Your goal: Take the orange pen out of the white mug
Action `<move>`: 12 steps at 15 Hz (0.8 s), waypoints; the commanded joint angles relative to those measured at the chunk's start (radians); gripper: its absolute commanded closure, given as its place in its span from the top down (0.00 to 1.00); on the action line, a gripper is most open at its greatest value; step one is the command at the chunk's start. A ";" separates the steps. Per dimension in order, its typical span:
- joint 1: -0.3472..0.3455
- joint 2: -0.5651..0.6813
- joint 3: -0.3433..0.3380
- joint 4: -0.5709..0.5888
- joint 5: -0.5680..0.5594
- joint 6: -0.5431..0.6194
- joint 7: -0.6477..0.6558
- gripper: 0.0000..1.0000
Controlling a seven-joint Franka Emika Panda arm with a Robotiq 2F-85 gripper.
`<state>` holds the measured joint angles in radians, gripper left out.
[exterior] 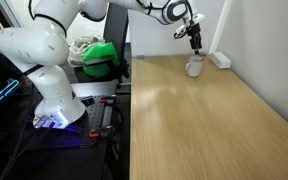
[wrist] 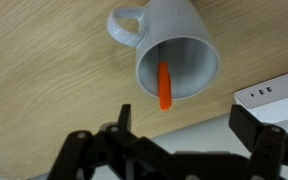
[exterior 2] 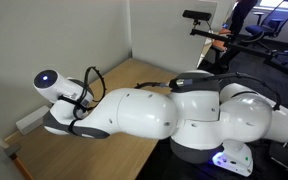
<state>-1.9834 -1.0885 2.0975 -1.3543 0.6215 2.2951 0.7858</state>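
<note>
The white mug point(wrist: 174, 50) stands on the wooden table, seen from above in the wrist view, its handle at the upper left. The orange pen point(wrist: 165, 86) leans inside it and sticks out over the near rim. My gripper point(wrist: 179, 125) is open and empty, its two dark fingers apart, hovering above the mug and clear of the pen. In an exterior view the mug point(exterior: 194, 68) sits at the table's far end, with the gripper point(exterior: 194, 42) just above it. In the exterior view from behind the arm, the arm hides the mug and pen.
A flat white power strip point(wrist: 274, 92) lies right beside the mug, near the wall point(exterior: 220, 59). A green object point(exterior: 101, 57) sits off the table behind the robot base. The wooden table point(exterior: 204, 120) stretches toward the camera.
</note>
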 commanded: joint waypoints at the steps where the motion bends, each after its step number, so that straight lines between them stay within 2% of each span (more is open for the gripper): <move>1: -0.055 0.000 0.029 0.069 0.093 -0.035 -0.065 1.00; 12: -0.095 -0.045 -0.005 0.123 0.167 -0.123 -0.053 1.00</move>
<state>-2.0497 -1.1063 2.1138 -1.2857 0.7532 2.2258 0.7468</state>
